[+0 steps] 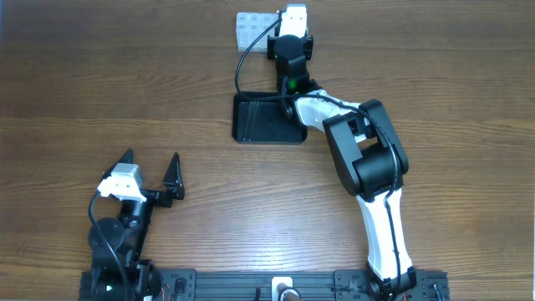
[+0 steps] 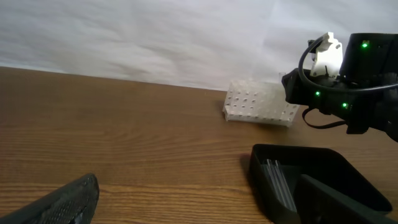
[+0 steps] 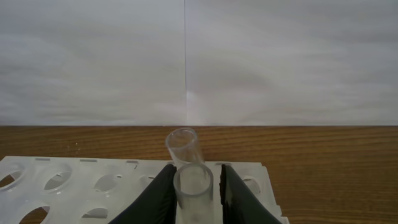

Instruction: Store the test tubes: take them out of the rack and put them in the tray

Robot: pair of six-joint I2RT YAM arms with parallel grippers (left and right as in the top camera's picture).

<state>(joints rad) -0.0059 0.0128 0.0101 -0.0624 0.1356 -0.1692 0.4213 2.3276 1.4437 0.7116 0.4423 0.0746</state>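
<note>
Over the rack [image 3: 74, 180], right jaws grasp a test tube [image 3: 193, 186], tubes [image 2: 281, 183] lie in the tray [image 2: 260, 177], left jaws released.

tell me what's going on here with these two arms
The right gripper is at the white rack, set around one clear test tube standing in it. A second tube stands just behind. The black tray, nearer the arms, already holds a few stored tubes. The left gripper is open over the table, back near its own base.
</note>
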